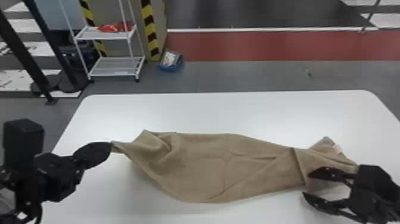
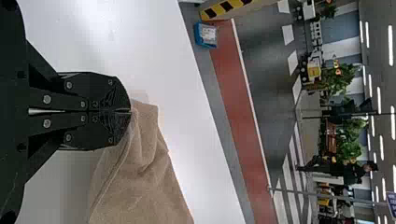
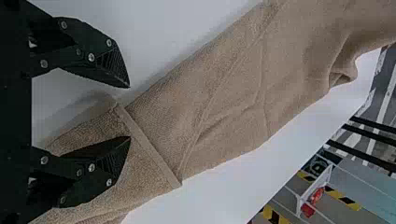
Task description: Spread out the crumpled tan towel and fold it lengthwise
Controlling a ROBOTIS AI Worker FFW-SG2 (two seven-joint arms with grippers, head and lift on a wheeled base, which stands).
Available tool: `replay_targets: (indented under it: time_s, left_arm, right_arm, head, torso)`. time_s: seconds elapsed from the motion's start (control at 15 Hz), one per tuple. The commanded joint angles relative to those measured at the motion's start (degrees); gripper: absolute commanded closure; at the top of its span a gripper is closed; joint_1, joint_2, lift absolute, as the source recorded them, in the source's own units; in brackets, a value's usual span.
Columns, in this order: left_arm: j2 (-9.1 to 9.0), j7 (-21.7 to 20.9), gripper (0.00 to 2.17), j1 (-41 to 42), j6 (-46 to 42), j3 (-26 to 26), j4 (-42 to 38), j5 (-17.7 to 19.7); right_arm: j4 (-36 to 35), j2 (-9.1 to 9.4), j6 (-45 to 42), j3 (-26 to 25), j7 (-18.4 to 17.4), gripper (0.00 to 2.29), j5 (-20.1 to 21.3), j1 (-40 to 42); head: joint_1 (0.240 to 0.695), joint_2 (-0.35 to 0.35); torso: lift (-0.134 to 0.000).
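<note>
While the left gripper [image 1: 110, 147] pinches one corner of the tan towel [image 1: 202, 166] with its fingers pressed together, the right gripper [image 1: 306, 184] has its two fingers well apart at the cloth's other end. One of those right fingers lies over the towel and the other is just off the cloth's near side, over bare tabletop [image 1: 223, 113]; whether either touches the fabric, I can't tell from where I stand. Between the two grippers the towel runs lengthwise across the tabletop, broad through its middle and narrowing toward both ends. Its pinched corner, over by the tabletop's left edge, is drawn to a point, with a deep wrinkle and a rounded ridge beside it. Creases cross the middle, a long diagonal one running toward the near side. Toward the tabletop's right edge the cloth doubles over itself, a hem band [image 1: 297, 163] crossing it, and a small pale patch [image 1: 337, 149] shows on the bunched end. Past the tabletop's far edge, toward its far left corner, stands a white wire rack [image 1: 116, 71] with something red [image 1: 108, 28] on its upper shelf, and a blue bin [image 1: 171, 67] sits on the floor near a black-and-yellow striped post [image 1: 150, 32].
</note>
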Motion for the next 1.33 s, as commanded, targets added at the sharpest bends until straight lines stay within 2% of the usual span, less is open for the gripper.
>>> replay_targets:
  time_s: [0.0, 0.13, 0.47, 0.53, 0.6, 0.67, 0.87, 1.0, 1.2, 1.27]
  left_arm:
    - [-0.15, 0.0, 1.38, 0.09, -0.01, 0.27, 0.04, 0.17]
    - [-0.15, 0.0, 1.37, 0.0, -0.01, 0.45, 0.04, 0.44]
    - [-0.15, -0.09, 1.37, 0.18, -0.01, 0.62, 0.13, 0.44]
    - [-0.15, -0.09, 1.37, 0.18, -0.01, 0.71, 0.04, 0.44]
    - [-0.15, -0.09, 1.37, 0.26, -0.01, 0.8, 0.04, 0.44]
    - [-0.15, -0.09, 1.37, 0.26, -0.01, 0.8, 0.04, 0.44]
    - [-0.15, 0.0, 1.38, 0.35, -0.01, 0.8, 0.13, 0.52]
    - [-0.15, 0.09, 1.37, 0.26, -0.01, 0.89, -0.05, 0.61]
    - [-0.15, 0.09, 1.38, 0.26, -0.01, 1.33, -0.49, 0.79]
    - [-0.15, 0.17, 1.38, 0.26, -0.01, 1.41, -0.66, 1.05]
  right_arm:
    - [0.0, 0.0, 0.19, -0.19, 0.0, 0.59, 0.3, 0.0]
    - [0.0, -0.09, 0.19, -0.45, 0.09, 0.77, 0.22, 0.0]
    - [0.0, -0.09, 0.01, -1.68, 0.44, 0.77, -0.49, 0.35]
    - [0.0, -0.18, -0.17, -2.12, 1.15, 0.85, -0.57, 0.44]
    - [0.0, -0.26, -0.34, -2.39, 1.59, 1.05, -0.66, 0.53]
    - [0.0, -0.35, -0.34, -3.0, 1.94, 1.12, -0.57, 0.61]
    - [-0.09, -0.44, -1.57, -4.85, 3.17, 1.12, -1.54, 0.88]
    - [-1.5, -0.26, -1.92, -8.01, 3.7, 1.12, -6.46, 0.97]
    - [-5.98, 0.09, -0.34, -15.92, 6.24, 1.12, -17.19, 0.09]
    - [-7.47, 0.18, 0.36, -17.77, 6.42, 1.12, -18.68, -0.35]
  head:
    - [0.695, 0.059]
    - [0.695, 0.059]
    - [0.695, 0.051]
    - [0.695, 0.049]
    - [0.695, 0.047]
    - [0.695, 0.046]
    - [0.695, 0.037]
    - [0.695, 0.024]
    - [0.695, 0.006]
    - [0.695, -0.002]
  torso:
    - [-0.124]
    - [-0.124]
    - [-0.124]
    - [-0.124]
    - [-0.124]
    - [-0.124]
    - [-0.124]
    - [-0.124]
    - [-0.124]
    - [-0.124]
